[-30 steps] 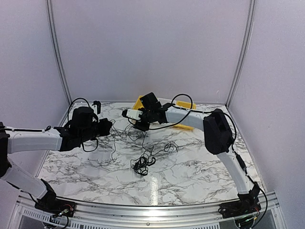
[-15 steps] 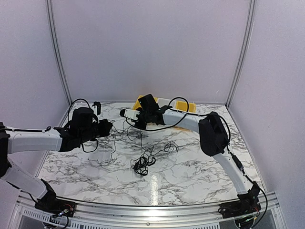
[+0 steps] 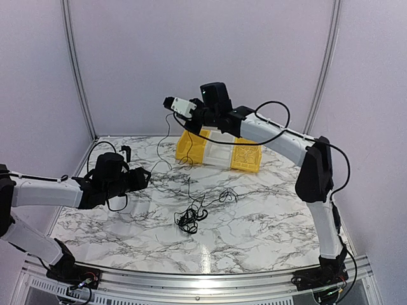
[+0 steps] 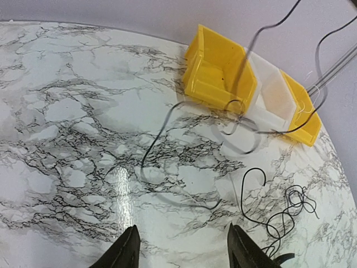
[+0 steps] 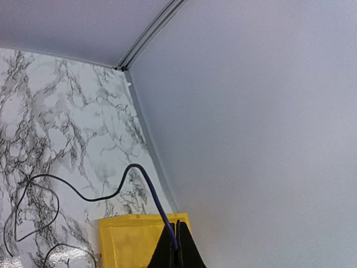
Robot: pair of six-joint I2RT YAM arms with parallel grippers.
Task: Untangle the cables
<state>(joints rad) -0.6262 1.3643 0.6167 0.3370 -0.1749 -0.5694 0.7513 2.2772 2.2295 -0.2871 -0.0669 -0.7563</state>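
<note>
My right gripper (image 3: 169,102) is raised high above the back of the table, shut on one thin dark cable (image 5: 146,181) pinched between its fingertips (image 5: 177,240). That strand (image 3: 168,130) hangs down from it to the marble top and trails on across the surface (image 4: 162,139). A loose knot of black cables (image 3: 191,217) lies mid-table, also seen at the right of the left wrist view (image 4: 290,207). My left gripper (image 3: 145,175) hovers low at the left, open, with nothing between its fingers (image 4: 127,252).
Yellow bins with a white one between them (image 3: 219,151) stand at the back centre, under the raised right arm (image 4: 217,72). A small black post (image 3: 127,152) sticks up from the left gripper. Walls close in on three sides.
The right arm has risen from table height to well above the bins, pulling one cable up with it. The left gripper has opened, let go of its cable and drawn slightly left.
</note>
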